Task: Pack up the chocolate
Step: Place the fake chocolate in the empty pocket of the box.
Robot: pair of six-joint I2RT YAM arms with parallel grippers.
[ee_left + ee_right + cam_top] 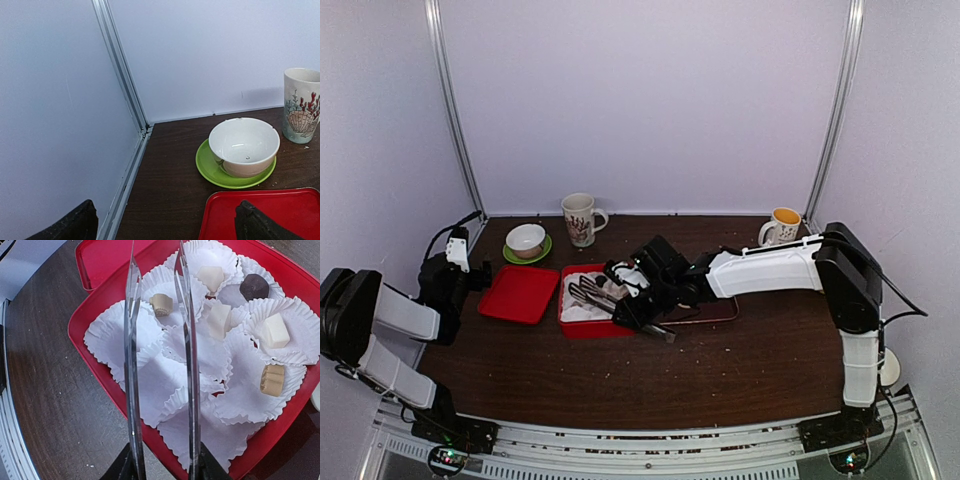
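Note:
Several pieces of chocolate [220,317], cream cubes, tan lumps and one dark one, lie in white paper cups inside the red box [95,340], which sits mid-table [582,325]. My right gripper [162,465] holds metal tongs [189,365], and its arm reaches over the box [650,290]. The tong blades stand apart above the cups. A tan piece [161,304] rests in a cup between them, touching neither. My left gripper [167,225] is open and empty at the far left [455,265], over the edge of the red lid [280,210].
A white bowl [243,145] on a green saucer stands behind the lid [520,293]. A seashell mug [302,105] is at the back centre and a mug [783,225] with an orange inside at the back right. White walls with metal rails close in the table.

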